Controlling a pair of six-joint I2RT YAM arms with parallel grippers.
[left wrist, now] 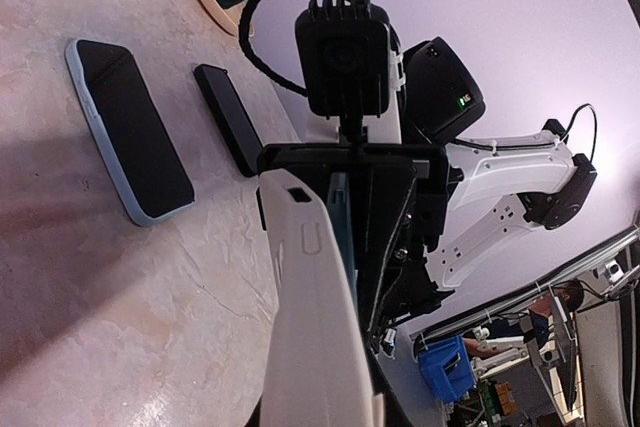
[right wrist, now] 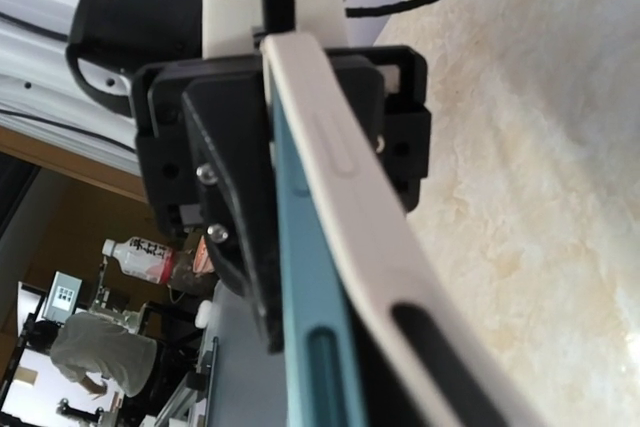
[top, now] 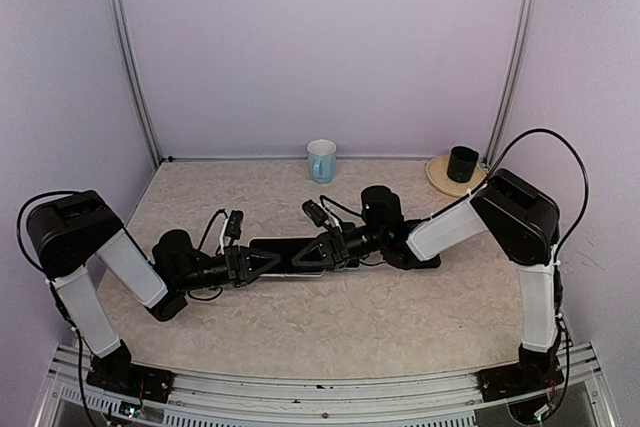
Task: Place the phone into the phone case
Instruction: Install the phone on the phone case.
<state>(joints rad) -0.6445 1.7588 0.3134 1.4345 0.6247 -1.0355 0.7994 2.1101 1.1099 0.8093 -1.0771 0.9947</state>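
A teal phone (right wrist: 312, 287) lies against a white phone case (right wrist: 345, 162), and both arms hold the pair between them above the table's middle. In the left wrist view the white phone case (left wrist: 315, 327) fills the foreground, with the phone's teal edge (left wrist: 340, 209) beside it. My left gripper (top: 262, 262) is shut on the pair's left end. My right gripper (top: 327, 247) is shut on the right end. My own fingertips are hidden behind the case in both wrist views.
On the table lie a second phone in a pale blue case (left wrist: 130, 132) and a black slab (left wrist: 228, 117). A light mug (top: 321, 159) stands at the back, and a dark cup on a round coaster (top: 462, 164) at the back right.
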